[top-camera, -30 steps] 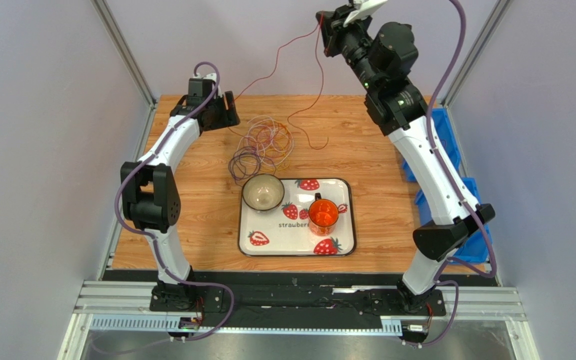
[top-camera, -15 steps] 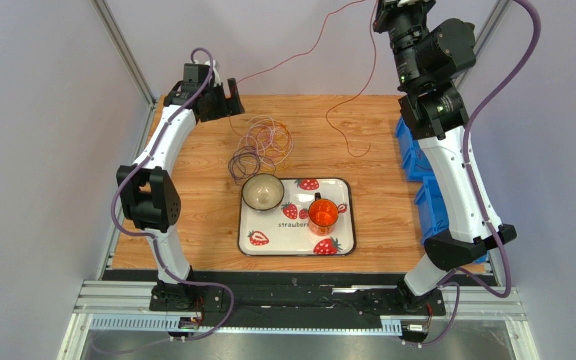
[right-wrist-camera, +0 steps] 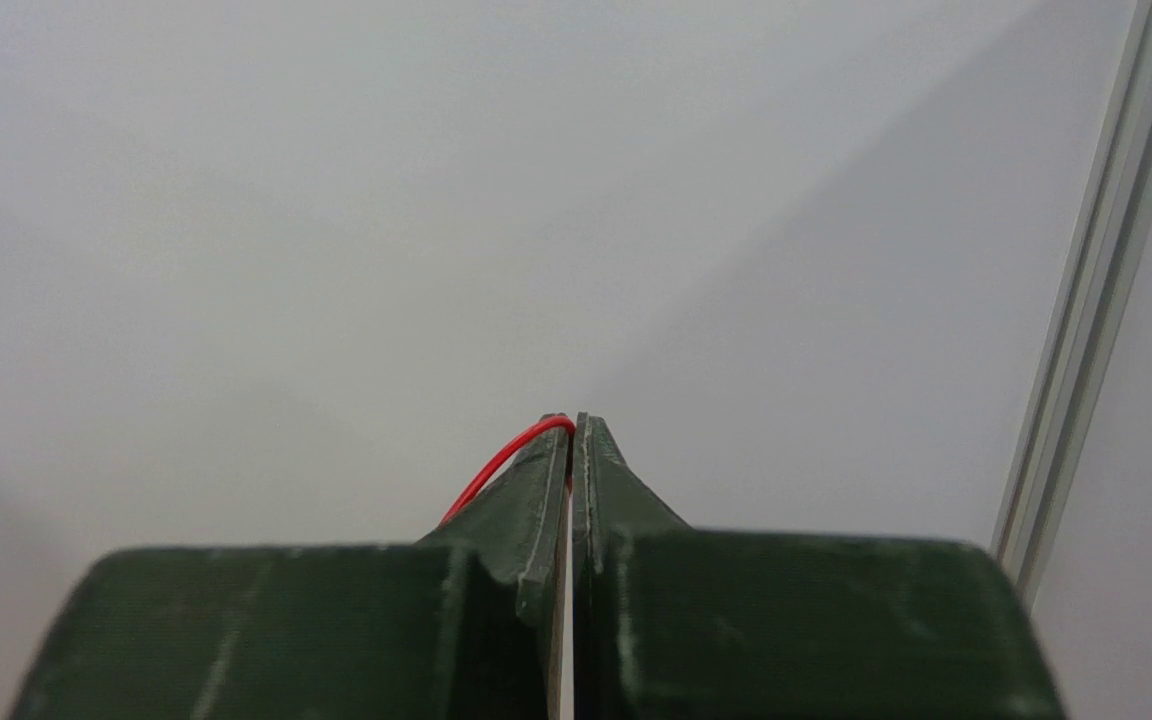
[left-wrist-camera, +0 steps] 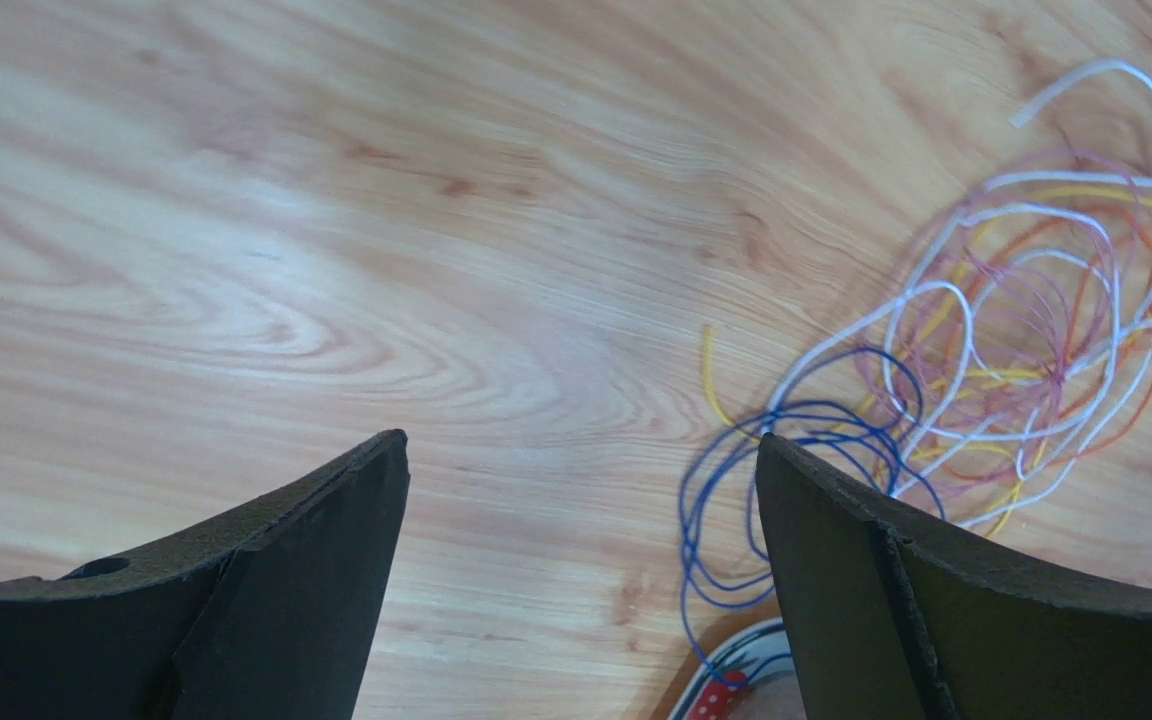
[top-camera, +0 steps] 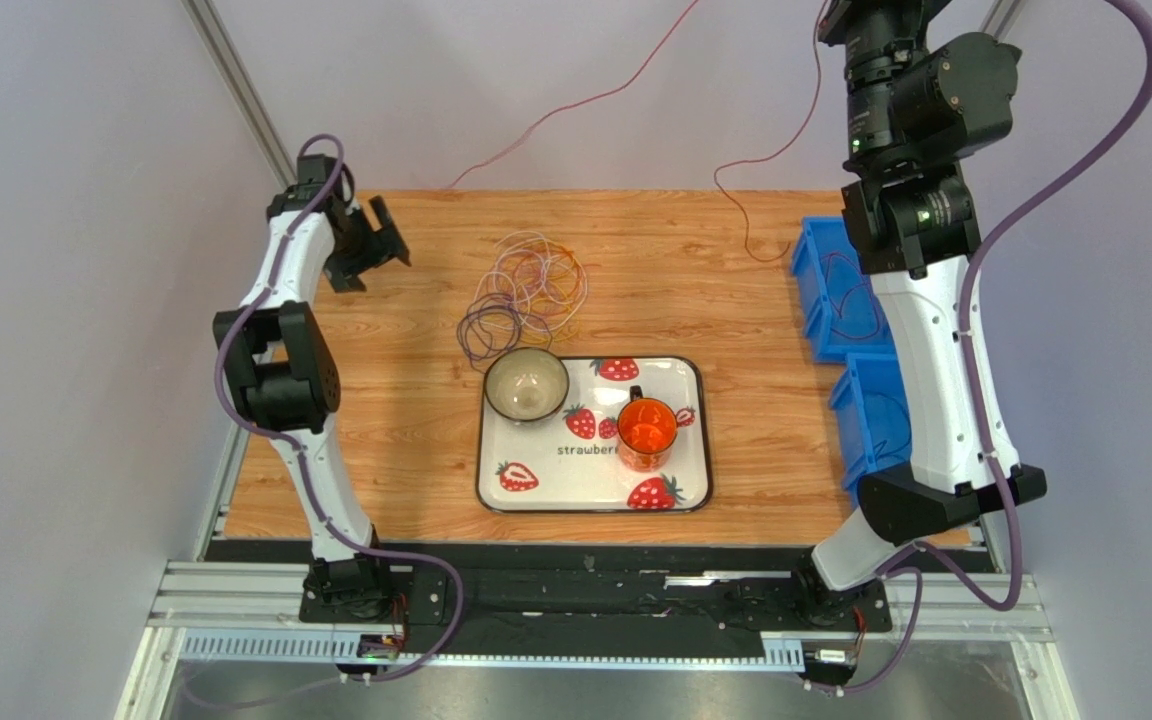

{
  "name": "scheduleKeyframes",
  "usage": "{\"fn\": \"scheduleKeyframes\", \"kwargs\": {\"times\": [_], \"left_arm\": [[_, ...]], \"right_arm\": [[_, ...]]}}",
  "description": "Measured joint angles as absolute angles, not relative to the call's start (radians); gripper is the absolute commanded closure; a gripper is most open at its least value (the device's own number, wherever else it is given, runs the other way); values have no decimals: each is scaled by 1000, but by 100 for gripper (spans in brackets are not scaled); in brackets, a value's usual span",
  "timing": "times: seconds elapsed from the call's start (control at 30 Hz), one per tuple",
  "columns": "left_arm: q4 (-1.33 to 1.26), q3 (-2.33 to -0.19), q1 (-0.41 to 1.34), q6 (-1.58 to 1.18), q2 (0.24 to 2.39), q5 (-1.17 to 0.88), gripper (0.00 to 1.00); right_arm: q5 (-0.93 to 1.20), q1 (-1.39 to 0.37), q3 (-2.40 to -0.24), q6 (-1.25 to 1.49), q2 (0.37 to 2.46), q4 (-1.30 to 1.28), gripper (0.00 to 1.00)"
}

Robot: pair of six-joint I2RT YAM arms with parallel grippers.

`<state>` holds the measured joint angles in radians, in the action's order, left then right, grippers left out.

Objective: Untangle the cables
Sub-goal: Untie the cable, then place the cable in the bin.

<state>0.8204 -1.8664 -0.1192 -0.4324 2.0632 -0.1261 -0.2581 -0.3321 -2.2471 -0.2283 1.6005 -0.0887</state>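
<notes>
Bowl [top-camera: 525, 386] sits beside cables [top-camera: 530, 285]; left end effector [left-wrist-camera: 582, 510] released, right end effector [right-wrist-camera: 573, 435] grasping red cable [right-wrist-camera: 495, 459].

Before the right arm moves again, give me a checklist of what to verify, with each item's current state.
1. The right gripper pinches the red cable at its tips: ok.
2. The left gripper is open and empty above the table: ok.
3. The red cable hangs apart from the cable pile: ok.
4. The cable pile is untangled: not ok, its loops overlap near the bowl.
5. The red cable's far end is free of snags at the table's back edge: cannot tell.
</notes>
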Motion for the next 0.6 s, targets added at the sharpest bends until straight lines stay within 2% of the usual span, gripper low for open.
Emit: {"fn": "scheduleKeyframes", "kwargs": {"times": [0.2,0.6], "left_arm": [[796,-1810,-218,-468,2051,-159,7],[732,-1743,-220,-488,2015,-217,11]], "right_arm": [[-255,-311,-2247,-217,1579,-84,100],[-239,-248,-2189,-219,1536,-32,100]]}}
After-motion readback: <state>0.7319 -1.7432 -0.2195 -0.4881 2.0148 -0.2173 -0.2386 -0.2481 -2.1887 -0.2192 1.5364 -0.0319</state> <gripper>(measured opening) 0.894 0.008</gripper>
